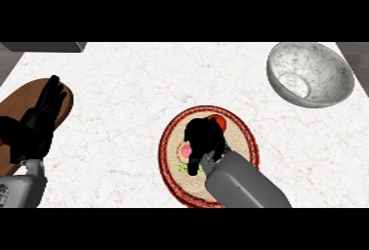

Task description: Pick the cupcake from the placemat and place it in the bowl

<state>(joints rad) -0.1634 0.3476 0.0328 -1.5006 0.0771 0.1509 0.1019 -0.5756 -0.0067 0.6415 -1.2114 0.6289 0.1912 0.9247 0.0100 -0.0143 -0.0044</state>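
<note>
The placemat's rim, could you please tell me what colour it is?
Dark red, around a tan woven centre, on the placemat; the head view shows it.

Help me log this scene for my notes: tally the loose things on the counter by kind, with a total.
Placemat, oval, red-rimmed: 1
Cupcake, mostly hidden under the right hand: 1
Bowl, grey marbled: 1
Brown board under the resting left hand: 1
Total: 4

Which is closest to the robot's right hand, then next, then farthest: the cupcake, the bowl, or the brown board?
From the right hand:
1. Cupcake, under the hand, on the placemat.
2. Bowl, upper right.
3. Brown board, far left, beneath the resting left hand.
</note>
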